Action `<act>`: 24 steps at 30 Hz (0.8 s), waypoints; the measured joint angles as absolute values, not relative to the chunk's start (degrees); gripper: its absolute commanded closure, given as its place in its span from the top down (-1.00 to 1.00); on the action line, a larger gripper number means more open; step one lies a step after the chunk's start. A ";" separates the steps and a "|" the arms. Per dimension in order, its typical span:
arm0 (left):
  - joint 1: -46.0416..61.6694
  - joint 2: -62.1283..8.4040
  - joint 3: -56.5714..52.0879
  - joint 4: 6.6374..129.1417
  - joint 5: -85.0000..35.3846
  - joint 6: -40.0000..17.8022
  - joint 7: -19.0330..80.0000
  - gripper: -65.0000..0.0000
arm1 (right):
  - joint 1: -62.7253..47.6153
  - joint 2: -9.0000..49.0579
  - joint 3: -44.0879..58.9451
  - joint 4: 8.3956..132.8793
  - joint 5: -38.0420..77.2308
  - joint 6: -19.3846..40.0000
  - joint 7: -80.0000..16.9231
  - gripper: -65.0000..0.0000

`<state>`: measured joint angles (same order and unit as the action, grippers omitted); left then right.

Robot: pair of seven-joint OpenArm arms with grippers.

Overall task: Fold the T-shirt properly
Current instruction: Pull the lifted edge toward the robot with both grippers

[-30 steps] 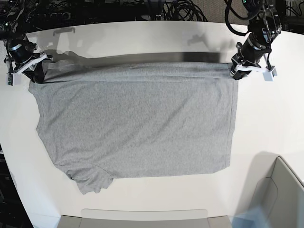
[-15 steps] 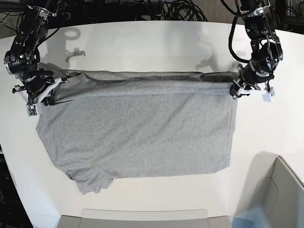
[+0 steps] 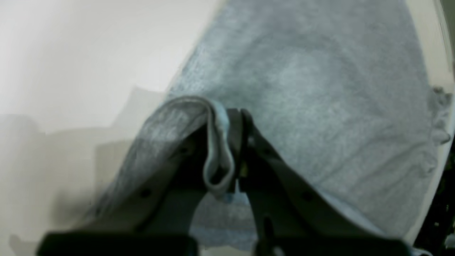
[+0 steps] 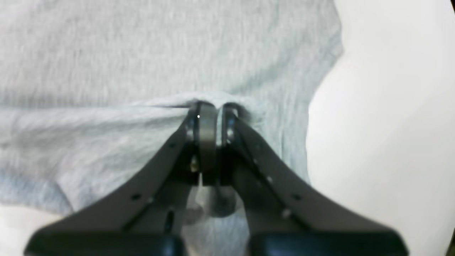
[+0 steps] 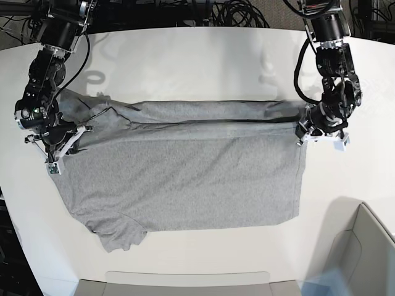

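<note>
The heather-grey T-shirt (image 5: pixel 185 179) lies plain side up on the white table (image 5: pixel 197 55), its far edge lifted and carried forward over the body. My left gripper (image 5: pixel 307 126) is shut on the shirt's far right edge; in the left wrist view (image 3: pixel 227 149) a fold of grey cloth (image 3: pixel 217 142) sits between its fingers. My right gripper (image 5: pixel 62 143) is shut on the far left edge by the sleeve; in the right wrist view (image 4: pixel 213 113) the cloth (image 4: pixel 106 71) bunches at its closed tips. No lettering shows.
A grey bin (image 5: pixel 364 253) stands at the front right corner. A flat grey tray edge (image 5: pixel 185 280) runs along the table's front. Black cables (image 5: pixel 234 12) lie behind the table. The lower sleeve (image 5: pixel 120 234) is crumpled at the front left.
Both grippers have carried the shirt's far edge toward the front of the table, from the back edge to about a third over the body. The fold has widened.
</note>
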<state>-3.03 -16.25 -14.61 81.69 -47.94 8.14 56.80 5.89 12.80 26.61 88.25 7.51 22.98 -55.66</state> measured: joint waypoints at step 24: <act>-1.45 -16.36 -15.25 93.67 -47.86 8.40 56.69 -0.36 | 7.31 10.39 28.51 92.86 4.64 22.96 -49.69 -0.04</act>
